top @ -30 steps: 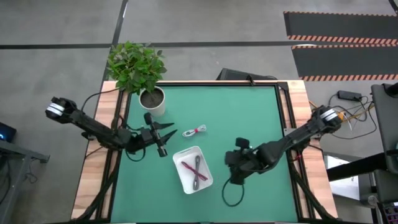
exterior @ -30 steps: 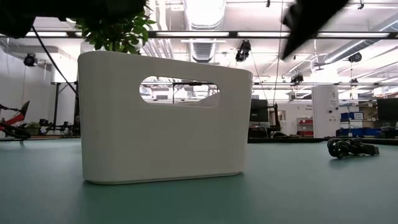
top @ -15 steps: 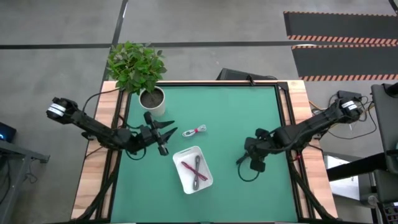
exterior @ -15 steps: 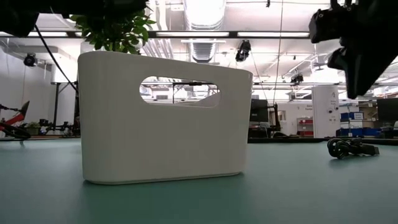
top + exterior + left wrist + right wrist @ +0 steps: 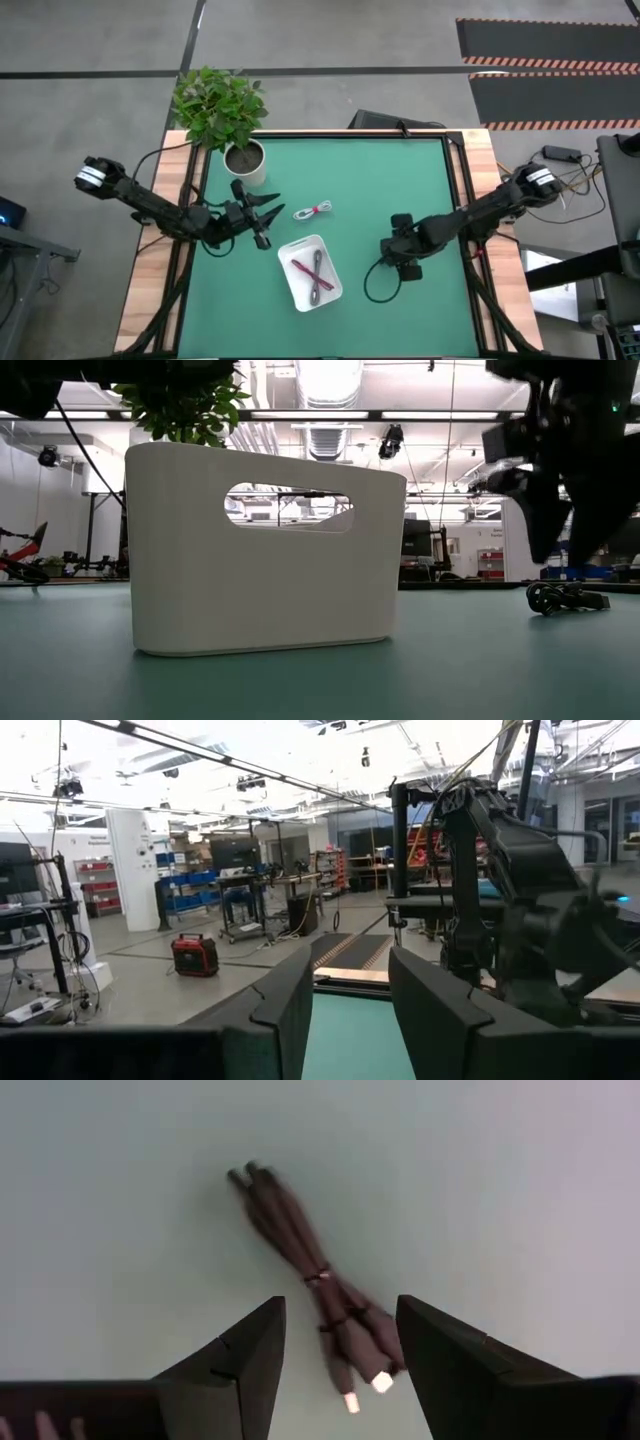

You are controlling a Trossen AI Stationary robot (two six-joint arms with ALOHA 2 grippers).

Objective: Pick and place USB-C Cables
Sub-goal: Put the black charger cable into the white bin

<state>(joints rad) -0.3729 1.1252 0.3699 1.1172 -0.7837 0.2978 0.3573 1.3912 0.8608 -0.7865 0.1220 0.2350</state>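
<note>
A black USB-C cable bundle (image 5: 300, 1240) lies flat on the green mat (image 5: 400, 180), also in the low view (image 5: 565, 598). My right gripper (image 5: 340, 1335) hangs just above it, open and pointing down, with one finger to each side of the bundle's plug end and clear of it (image 5: 570, 550); in the high view this gripper (image 5: 400, 252) covers the cable. A white cable (image 5: 313, 210) lies on the mat left of centre. Red and grey cables (image 5: 313, 272) lie crossed in the white tray (image 5: 296, 248). My left gripper (image 5: 268, 212) waits open, left of the white cable (image 5: 350, 1010).
A potted plant (image 5: 225, 115) stands at the table's far left corner. The tray's wall (image 5: 265, 550) fills the low view's left half. A black wire loop of the right arm (image 5: 373, 287) hangs near the mat between the tray and my right gripper.
My right gripper has come down over the black cable, shifting a little toward the table's right edge, and its wrist has rolled. In the low view it drops from the top edge to just above the cable, and its fingers now stand apart. My left arm has kept still.
</note>
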